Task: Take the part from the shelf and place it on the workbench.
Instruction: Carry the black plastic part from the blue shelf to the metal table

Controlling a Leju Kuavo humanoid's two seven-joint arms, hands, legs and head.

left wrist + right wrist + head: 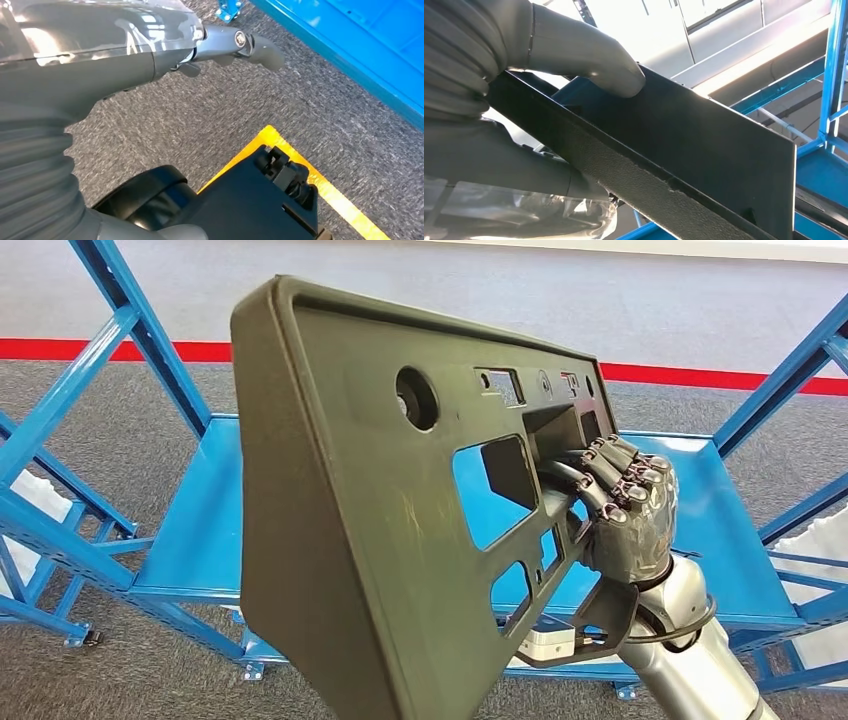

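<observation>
Fingers (625, 480) of your right hand (628, 515) are curled through an opening in the part (380, 530), a dark plastic panel with several cut-outs, and the thumb (594, 62) presses on its flat face in the right wrist view, so the hold is a clamp across the panel's edge. You have the part up in the air, tilted, close to the head camera and in front of the blue shelf (200, 530), touching none of its surfaces as far as you can see.

Your left hand (235, 45) hangs low over the grey carpet (190, 130) beside a yellow floor line (325, 185); it holds nothing, and its fingers look loosely bent, though you cannot tell their spread exactly.

By the look of it, the pick is done and the carry is the step in hand. No bench is in sight, so the next move likely calls for turning away from the shelf to find one. Mind the long free end of the panel as you swing: it could catch the shelf's uprights (140, 335), and a one-sided hold may let it twist.
</observation>
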